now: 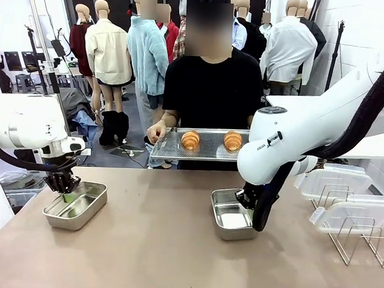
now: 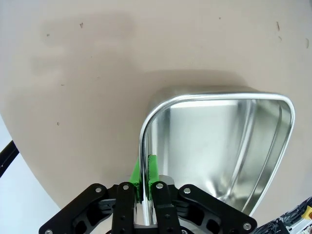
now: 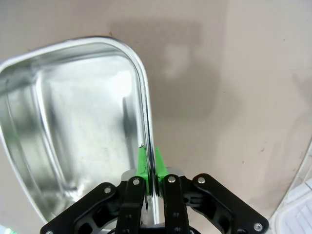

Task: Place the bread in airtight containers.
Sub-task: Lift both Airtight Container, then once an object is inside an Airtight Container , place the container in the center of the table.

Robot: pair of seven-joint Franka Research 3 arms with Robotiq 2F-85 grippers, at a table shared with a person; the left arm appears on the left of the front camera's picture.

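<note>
Two croissants (image 1: 190, 140) wait on a perforated tray (image 1: 211, 151) at 12 o'clock as left fingers (image 2: 152, 168) pinch the left tin (image 1: 90, 206) by its wall at 9 and right fingers (image 3: 142, 163) the right tin (image 1: 230, 223) at 2, thin grips that may slip if lifted.

A short line of dark lettering (image 1: 274, 139) stands on the white casing of the right arm (image 1: 307, 123), on the rounded link above its wrist, slanting upward to the right. It is too small and blurred to make out letter by letter. No other text, number, brand or sign can be read
</note>
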